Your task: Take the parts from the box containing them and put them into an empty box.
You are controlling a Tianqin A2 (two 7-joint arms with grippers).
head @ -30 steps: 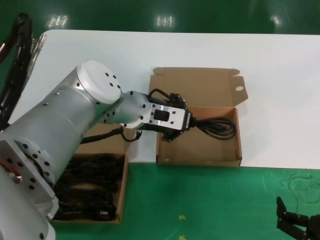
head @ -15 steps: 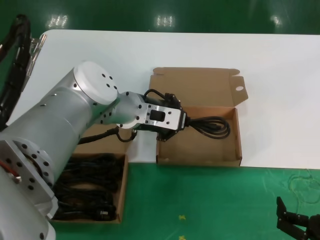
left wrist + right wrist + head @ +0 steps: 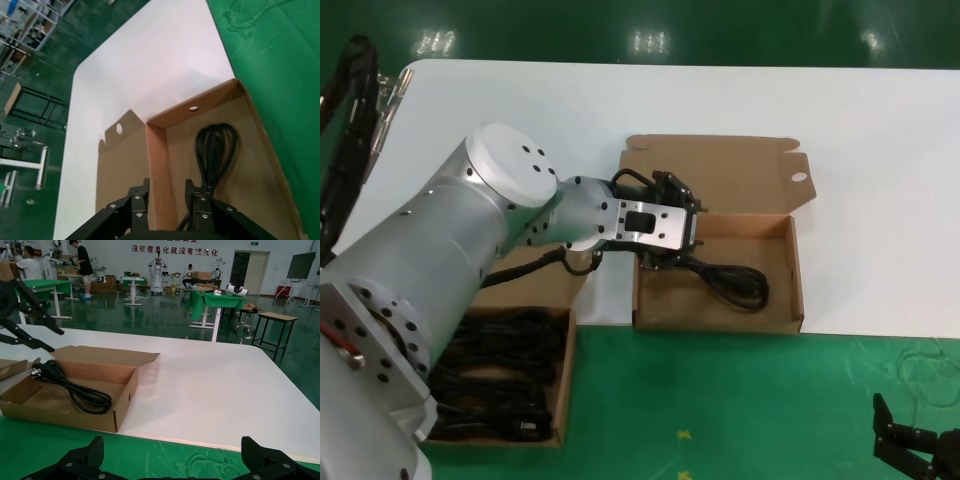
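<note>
Cord (image 3: pixel 728 281) just dropped into the holed box (image 3: pixel 795 270) near the worktop's front edge; left gripper (image 3: pixel 670 222) now just starting to open, so one part's delivered.

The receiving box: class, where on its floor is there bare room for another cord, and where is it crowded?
In the receiving box, bare floor lies between the cord and the right wall. It is crowded at the left wall, where the left gripper hangs over the plug end.

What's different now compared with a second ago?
The left hand has shifted slightly toward the box's lid side and let go; the cord now lies on the box floor, swung diagonal. The full box and right hand haven't moved.
</note>
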